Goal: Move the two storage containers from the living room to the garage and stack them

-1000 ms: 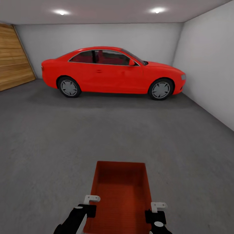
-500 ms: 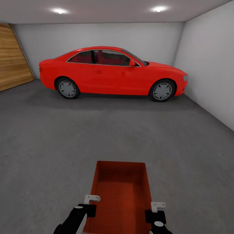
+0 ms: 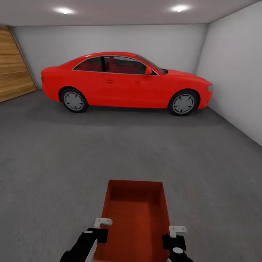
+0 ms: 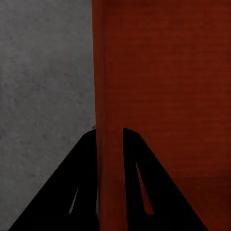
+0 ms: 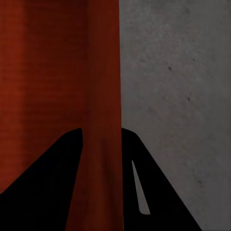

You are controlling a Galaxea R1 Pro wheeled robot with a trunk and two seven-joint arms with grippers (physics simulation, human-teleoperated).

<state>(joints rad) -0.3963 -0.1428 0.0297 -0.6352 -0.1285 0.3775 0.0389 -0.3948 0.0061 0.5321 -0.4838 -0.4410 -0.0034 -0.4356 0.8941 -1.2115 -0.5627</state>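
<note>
Over bare concrete floor (image 3: 54, 163), storage container (image 3: 136, 214) with both side walls clamped by left gripper (image 4: 109, 137) and right gripper (image 5: 100, 132) jaws, red car (image 3: 125, 82) well ahead

From the head we look forward and down across the floor (image 3: 54, 163) to the car (image 3: 123, 82) at the far wall. Each wrist camera sits close above one bin (image 3: 136, 214) wall, looking down along it; all three share bin and floor.

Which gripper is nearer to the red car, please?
Neither, clearly: the left gripper clamps the bin's left wall and the right gripper its right wall, both about equally far from the car ahead.
</note>
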